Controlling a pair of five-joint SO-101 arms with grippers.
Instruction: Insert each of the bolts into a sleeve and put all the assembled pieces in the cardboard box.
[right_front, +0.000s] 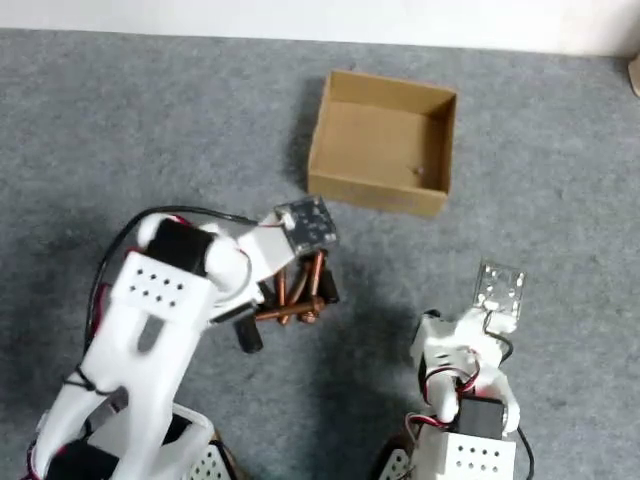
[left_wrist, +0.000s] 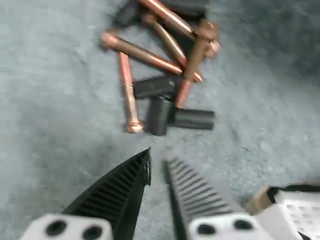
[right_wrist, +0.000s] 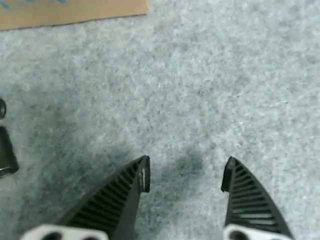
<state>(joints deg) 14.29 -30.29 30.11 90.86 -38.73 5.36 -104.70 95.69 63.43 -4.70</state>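
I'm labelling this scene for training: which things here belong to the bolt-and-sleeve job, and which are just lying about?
Part of the job: copper bolts, black sleeves, cardboard box, left gripper, right gripper.

Just lying about: grey carpet; pale object at the high view's edge, too cut off to identify.

Copper-coloured bolts (left_wrist: 150, 55) lie crisscrossed in a loose heap at the centre of the high view. Short black sleeves (left_wrist: 194, 119) lie on their sides among them, three clustered together. The open brown box (right_front: 375, 192) stands upright at upper centre, apart from the heap.
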